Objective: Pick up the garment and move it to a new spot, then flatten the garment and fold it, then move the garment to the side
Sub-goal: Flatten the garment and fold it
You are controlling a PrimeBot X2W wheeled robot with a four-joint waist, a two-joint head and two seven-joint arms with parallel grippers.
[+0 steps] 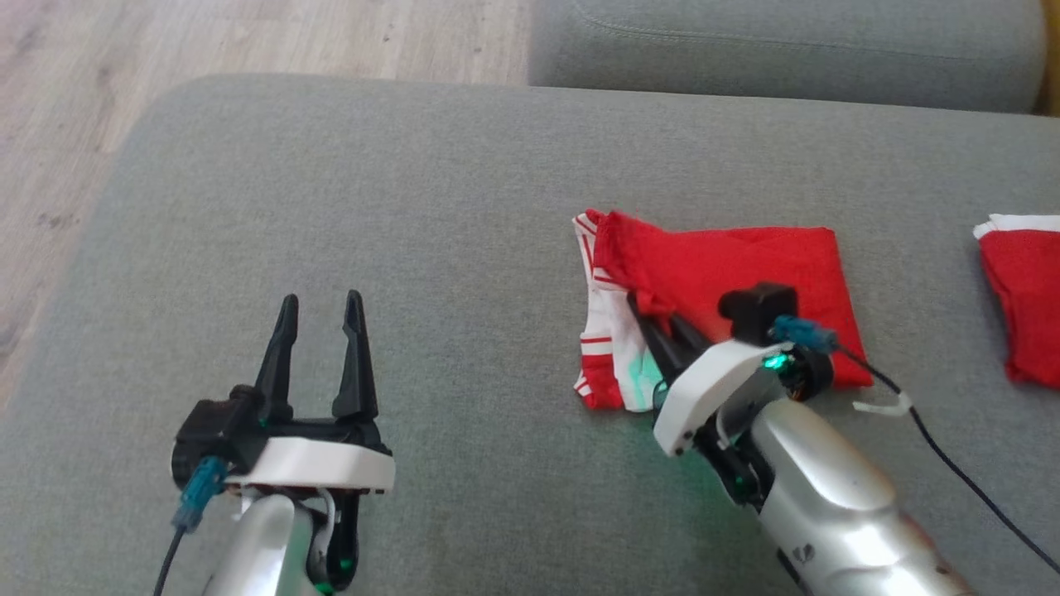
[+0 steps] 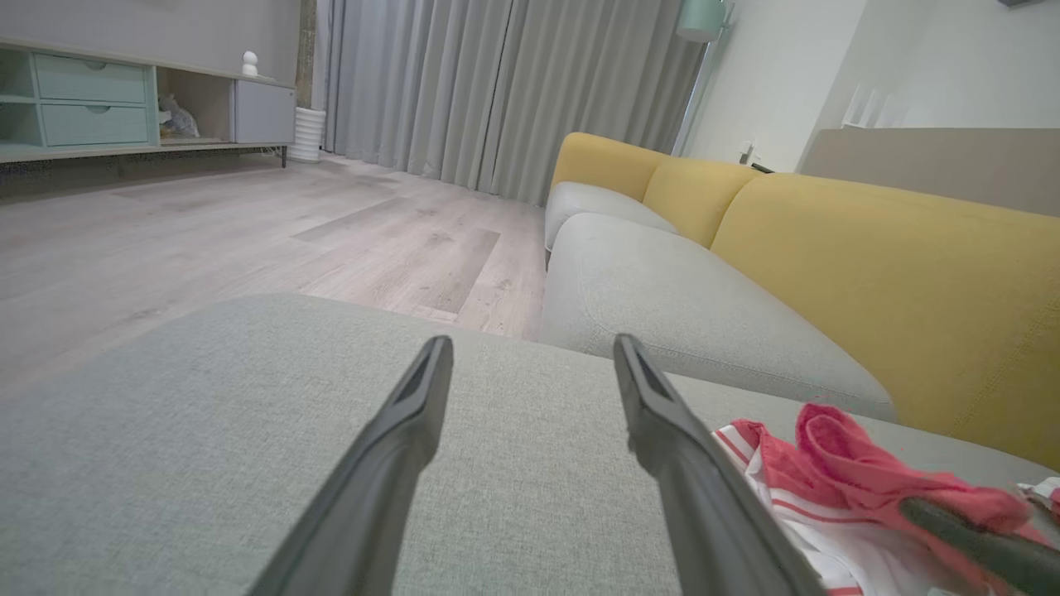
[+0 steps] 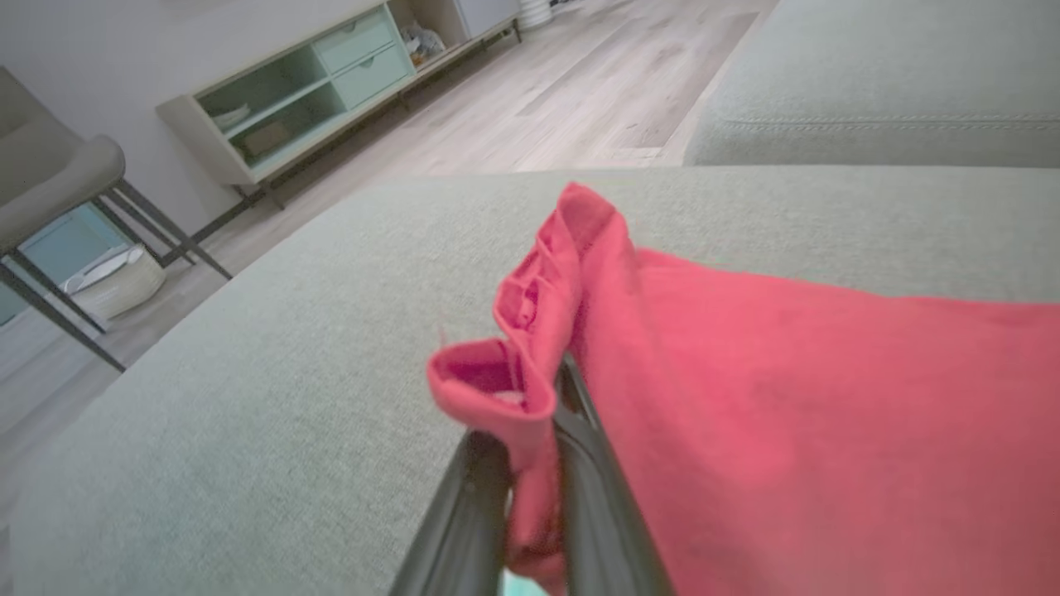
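The garment (image 1: 745, 265) is red with red-and-white striped trim, lying partly folded on the grey sofa cushion (image 1: 431, 215) right of centre. My right gripper (image 1: 650, 319) is shut on its red edge near the left side; in the right wrist view the red cloth (image 3: 530, 389) is pinched between the two dark fingers (image 3: 464, 513) and curls up over them. My left gripper (image 1: 321, 310) hovers open over bare cushion at the lower left, well apart from the garment. From the left wrist the garment (image 2: 828, 472) shows at the lower right, beyond the spread fingers (image 2: 397, 439).
A second red-and-white cloth (image 1: 1023, 290) lies at the cushion's right edge. Another grey seat cushion (image 1: 787, 50) sits behind, with yellow backrests (image 2: 894, 273). Wooden floor (image 1: 83, 124) drops away on the left. A black cable (image 1: 961, 463) trails from my right wrist.
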